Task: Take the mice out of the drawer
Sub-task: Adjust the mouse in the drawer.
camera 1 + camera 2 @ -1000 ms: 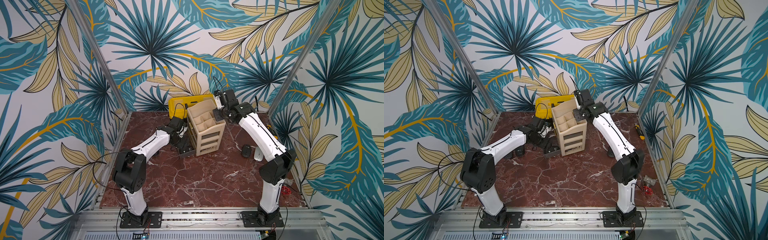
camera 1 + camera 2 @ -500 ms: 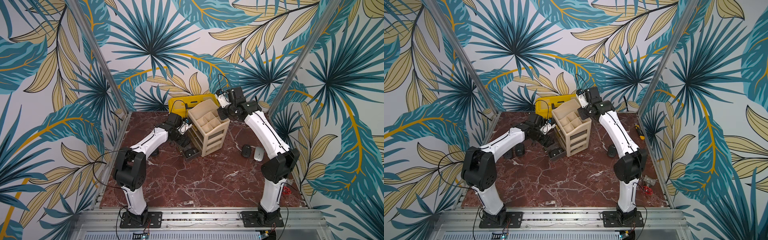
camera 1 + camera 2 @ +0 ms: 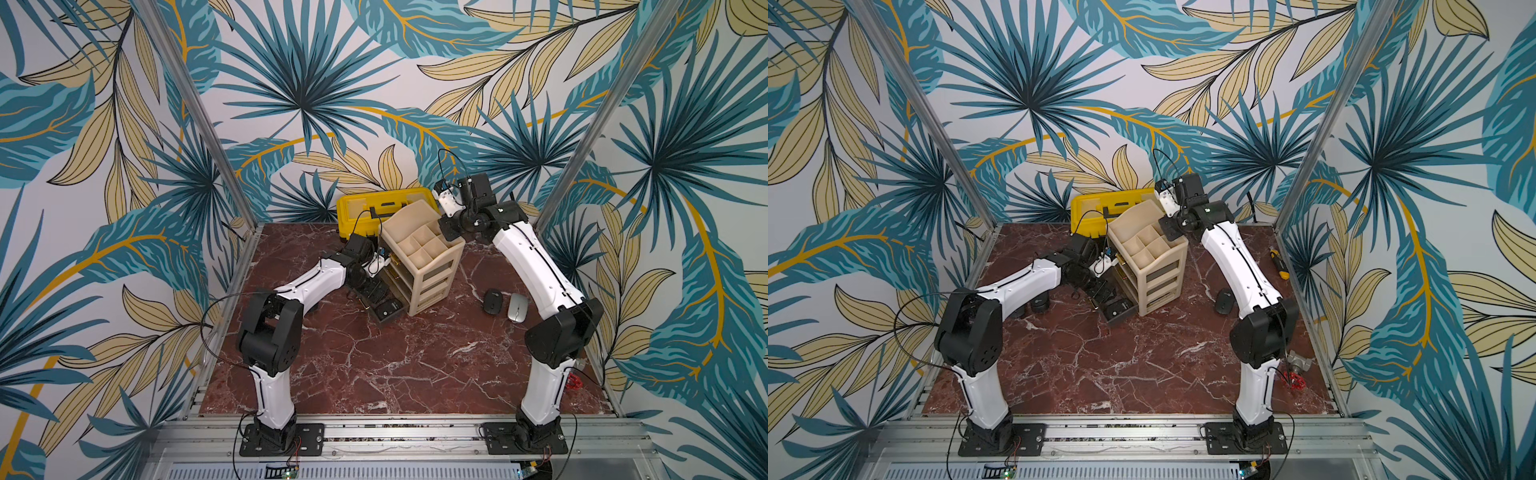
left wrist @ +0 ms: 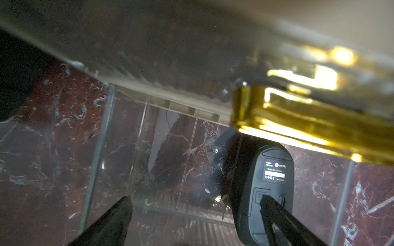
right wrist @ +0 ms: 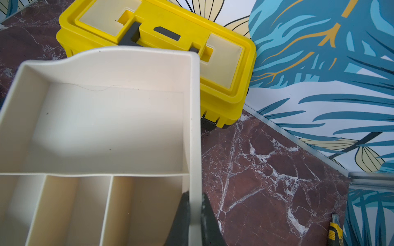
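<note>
The left fingers stand wide over the open drawer, where a black mouse lies (underside up), near the middle of the tabletop, while the right fingers pinch a wall of the organizer.

Leaf-patterned wallpaper covers the walls on three sides, with big teal fronds and mustard and beige leaves on a white ground. Two aluminium posts stand at the back corners. The floor of the cell is red-brown marble with white veins, and it lies beneath both the left gripper and the right gripper. Ahead of the right gripper, past its fingertips, a pale metal strip runs where marble meets wall. Well behind both grippers an aluminium rail edges the marble. The light is bright and even, with soft shadows.
</note>
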Robot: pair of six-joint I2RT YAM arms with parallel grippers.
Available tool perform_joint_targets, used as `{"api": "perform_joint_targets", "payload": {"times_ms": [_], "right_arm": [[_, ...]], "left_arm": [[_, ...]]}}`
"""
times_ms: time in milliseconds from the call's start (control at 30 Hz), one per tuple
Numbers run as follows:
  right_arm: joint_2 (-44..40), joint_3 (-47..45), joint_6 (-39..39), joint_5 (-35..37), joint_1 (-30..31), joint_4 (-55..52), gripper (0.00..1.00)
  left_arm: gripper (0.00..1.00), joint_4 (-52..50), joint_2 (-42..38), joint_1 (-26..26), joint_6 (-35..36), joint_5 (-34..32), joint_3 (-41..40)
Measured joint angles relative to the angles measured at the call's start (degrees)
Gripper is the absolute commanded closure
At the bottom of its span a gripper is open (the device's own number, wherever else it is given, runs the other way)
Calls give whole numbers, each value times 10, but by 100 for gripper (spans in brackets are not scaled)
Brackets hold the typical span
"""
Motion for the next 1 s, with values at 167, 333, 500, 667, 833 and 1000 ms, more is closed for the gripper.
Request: {"api": "perform_joint_targets", "payload": {"times_ms": [167, 333, 500, 667, 833, 1000], "right_arm": [[-4, -2, -7, 0, -4, -6, 100], [-13, -12, -11, -12, -2, -12, 100], [-13, -19, 15, -6, 4, 6, 100], [-13, -19, 26, -2, 5, 9, 100], [-12, -20, 40, 2, 6, 13, 100], [-14, -25, 45, 4, 7, 17, 100]], "left_arm": [[3, 44, -13, -19, -30, -34, -29], [6, 102, -66, -36, -68, -73, -109], [54, 100, -125, -77, -52, -65, -148], [57, 109, -135, -92, -86, -75, -148], [78, 113, -143, -92, -140, -93, -154], [100, 90, -145, -65, -232, -103, -144]]}}
